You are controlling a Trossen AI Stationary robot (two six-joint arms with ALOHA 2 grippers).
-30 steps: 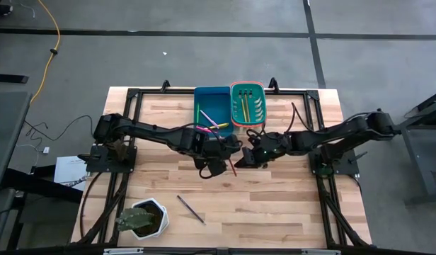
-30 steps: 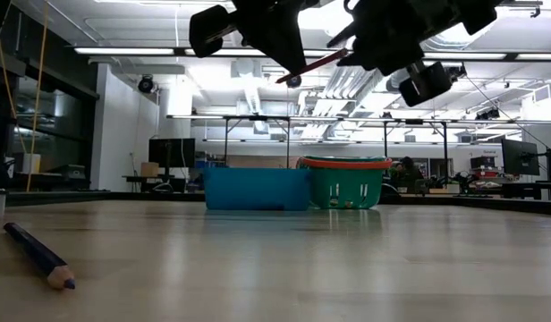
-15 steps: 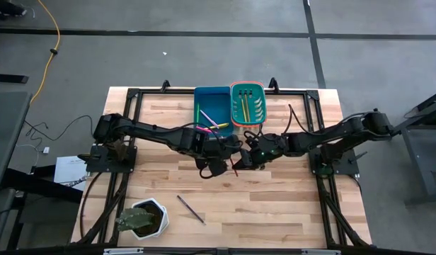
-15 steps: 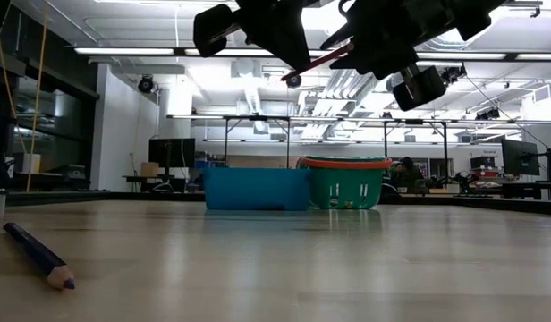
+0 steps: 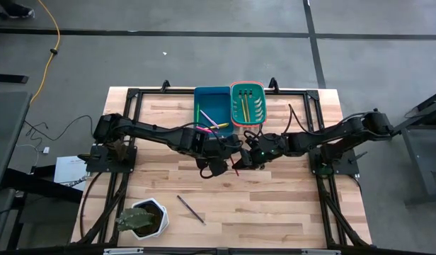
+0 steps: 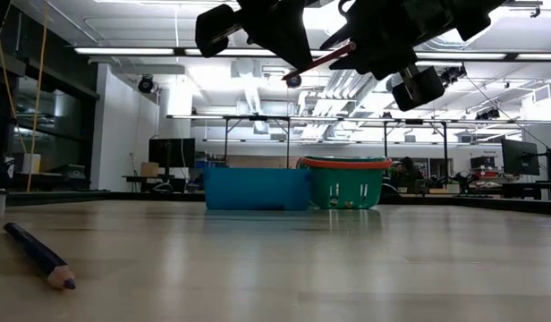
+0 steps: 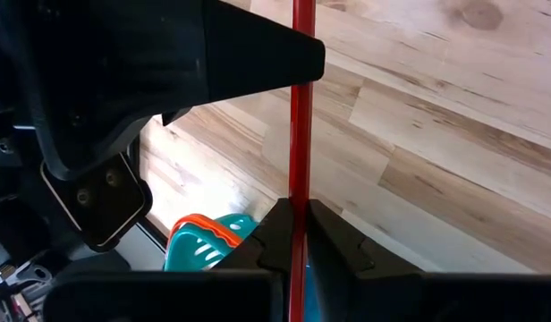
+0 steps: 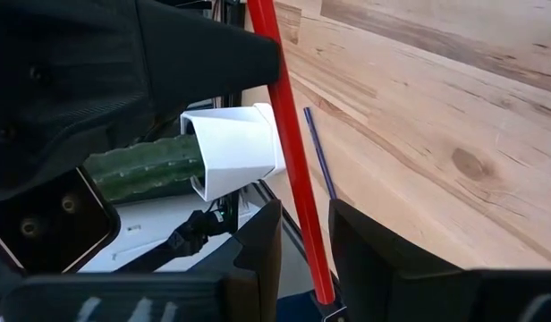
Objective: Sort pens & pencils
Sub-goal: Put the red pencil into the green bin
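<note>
Handover in mid-air above the bench [image 5: 289,205]: the left gripper [image 7: 293,231] is clamped on the red pencil [image 7: 302,107], its long axis running straight out toward the right gripper [image 8: 304,234], whose fingers sit spread either side of the same pencil, not yet closed, near the green basket [image 5: 248,103]

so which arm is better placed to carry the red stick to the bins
Probably left: the left end effector is shut on the thin red stick, while the right end effector only straddles it, open.
</note>
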